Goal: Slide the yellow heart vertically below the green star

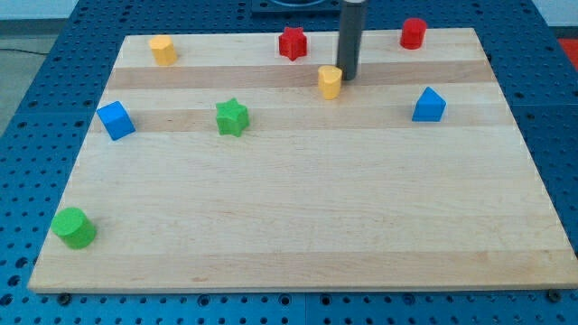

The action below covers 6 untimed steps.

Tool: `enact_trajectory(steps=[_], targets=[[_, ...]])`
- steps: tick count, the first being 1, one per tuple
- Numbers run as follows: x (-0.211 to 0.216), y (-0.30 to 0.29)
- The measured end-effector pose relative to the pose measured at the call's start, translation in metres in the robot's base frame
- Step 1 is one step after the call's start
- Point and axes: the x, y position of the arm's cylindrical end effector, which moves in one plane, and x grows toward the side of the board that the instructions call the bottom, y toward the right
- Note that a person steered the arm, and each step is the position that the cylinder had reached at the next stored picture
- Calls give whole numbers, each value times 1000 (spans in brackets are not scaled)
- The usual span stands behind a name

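The yellow heart (pixel 330 81) sits on the wooden board (pixel 298 226) near the view's top, right of centre. The green star (pixel 232 117) lies to its left and a little lower. My tip (pixel 348 78) stands right beside the heart, on its upper right side, touching it or nearly so. The dark rod rises from there out of the view's top.
A red star (pixel 292 43) lies up and left of the heart. A red cylinder (pixel 413 33) is at the top right and a yellow block (pixel 163 50) at the top left. Blue blocks sit at the left (pixel 116 120) and right (pixel 429 106). A green cylinder (pixel 73 227) is at the bottom left.
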Motion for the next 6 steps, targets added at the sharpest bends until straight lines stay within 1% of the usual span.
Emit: enact_trajectory(steps=[1, 2, 3, 4, 5, 6], targets=[[5, -12], [63, -28], [105, -52], [103, -53], [75, -33], [65, -33]])
